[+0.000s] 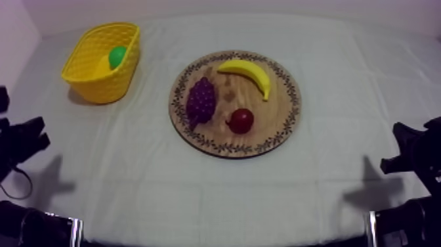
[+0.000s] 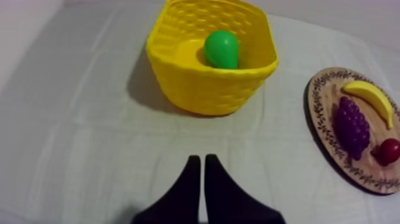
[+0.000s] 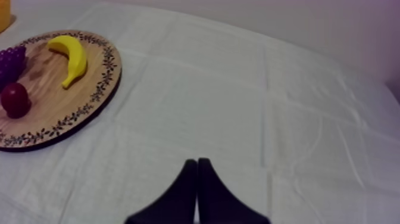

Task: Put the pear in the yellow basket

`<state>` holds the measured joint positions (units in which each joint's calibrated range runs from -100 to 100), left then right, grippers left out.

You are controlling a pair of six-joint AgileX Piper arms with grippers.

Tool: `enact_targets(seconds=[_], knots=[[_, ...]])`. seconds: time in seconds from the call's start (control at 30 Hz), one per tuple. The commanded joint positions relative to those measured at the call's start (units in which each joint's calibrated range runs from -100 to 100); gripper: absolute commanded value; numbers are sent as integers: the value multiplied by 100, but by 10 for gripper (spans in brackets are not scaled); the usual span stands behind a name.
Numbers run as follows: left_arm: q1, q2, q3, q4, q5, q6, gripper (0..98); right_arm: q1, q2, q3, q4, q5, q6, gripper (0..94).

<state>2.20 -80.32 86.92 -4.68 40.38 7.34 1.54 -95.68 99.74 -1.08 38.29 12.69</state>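
The green pear (image 1: pixel 117 56) (image 2: pixel 221 49) lies inside the yellow basket (image 1: pixel 85 69) (image 2: pixel 202 89) at the table's back left. The round wooden board (image 1: pixel 279 112) (image 2: pixel 324 134) (image 3: pixel 59 101) sits mid-table. My left gripper (image 1: pixel 26 141) (image 2: pixel 201 173) rests low at the left side, its fingers together as a narrow wedge, shut on nothing, well short of the basket. At the right side my right gripper (image 1: pixel 410 148) (image 3: pixel 197 176) rests likewise shut and empty, away from the board.
On the board lie a banana (image 1: pixel 248 73) (image 2: pixel 372 100) (image 3: pixel 70 55), a bunch of purple grapes (image 1: pixel 201 100) (image 2: pixel 351 126) (image 3: pixel 12 62) and a small red fruit (image 1: pixel 241 120) (image 2: pixel 390 150) (image 3: pixel 15 99). Grey-white cloth covers the table around them.
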Motion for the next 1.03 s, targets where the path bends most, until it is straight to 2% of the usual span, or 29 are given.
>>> enact_targets(seconds=[0.0, 0.27, 0.33, 0.43, 0.53, 0.6, 1.0], knots=[[-139, -1156, 614, 104, 17, -402, 1, -1, 1, 4, -2, 1, 0, 3], [-246, -1875, 964, 229, 197, -704, 1, -1, 1, 4, -2, 1, 0, 3], [-240, -1905, 1065, 245, -71, -582, 1, -1, 1, 4, -2, 1, -1, 3], [-255, -1924, 1216, 253, -582, -141, 1, -1, 1, 4, -2, 1, 1, 3], [-263, -1930, 1269, 254, -765, 277, 1, -1, 1, 4, -2, 1, -1, 3], [-265, -1932, 1283, 255, -814, 426, 1, -1, 1, 4, -2, 1, -1, 3], [-267, -1934, 1297, 255, -860, 420, 1, -1, 1, 4, -2, 1, -2, 3]])
